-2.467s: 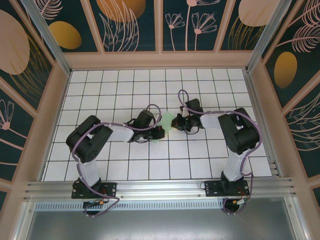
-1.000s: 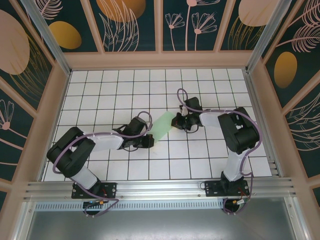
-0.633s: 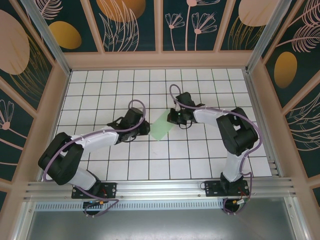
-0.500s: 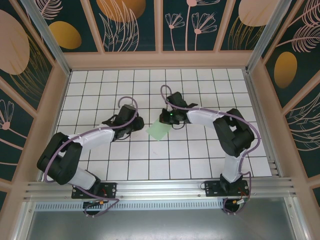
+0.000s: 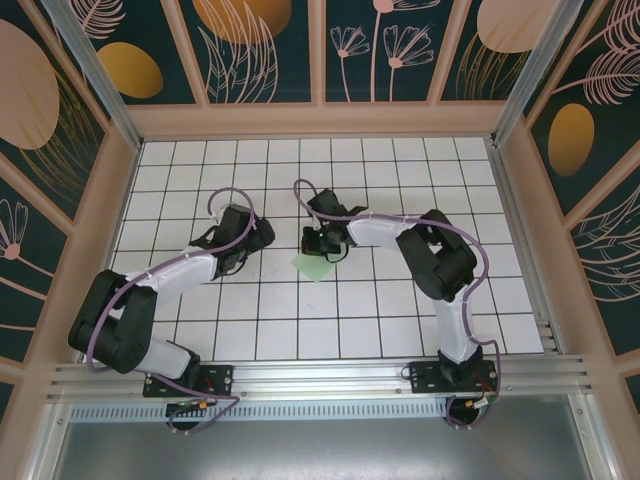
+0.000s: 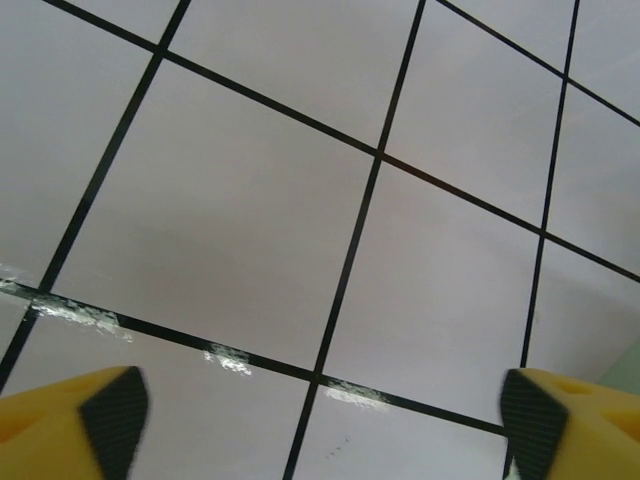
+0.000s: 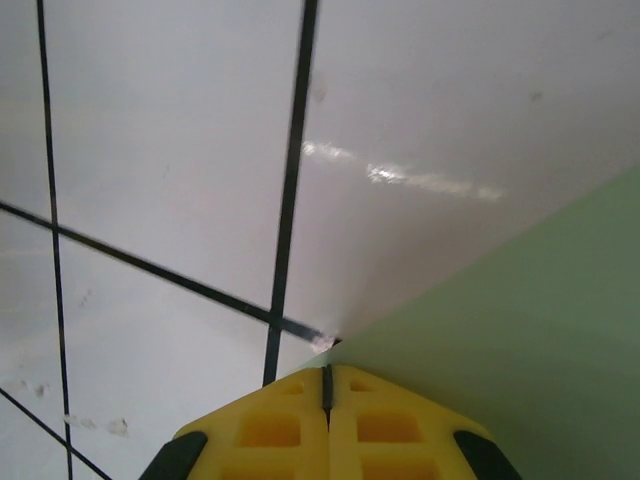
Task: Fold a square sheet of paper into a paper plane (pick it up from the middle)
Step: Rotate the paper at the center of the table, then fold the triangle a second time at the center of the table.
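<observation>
The pale green sheet of paper (image 5: 312, 266), partly hidden under my right gripper, lies near the middle of the white grid table (image 5: 380, 300). My right gripper (image 5: 319, 245) reaches in from the right and sits at the paper's far edge. In the right wrist view its yellow fingers (image 7: 290, 425) are pressed together, and my right gripper (image 7: 327, 375) is shut on the edge of the green paper (image 7: 520, 330). My left gripper (image 5: 260, 240) hangs about one tile left of the paper. Over bare tiles, my left gripper (image 6: 325, 420) is open wide with nothing between its fingertips (image 6: 115, 410).
Wooden walls (image 5: 90, 230) enclose the table on the left, far and right sides. The arm bases sit on the metal rail (image 5: 320, 378) at the near edge. Bare tiles lie in front of the paper and along the far side.
My left gripper opened, let go of the paper and drew back to the left. My right gripper moved left, while the paper stayed about where it was.
</observation>
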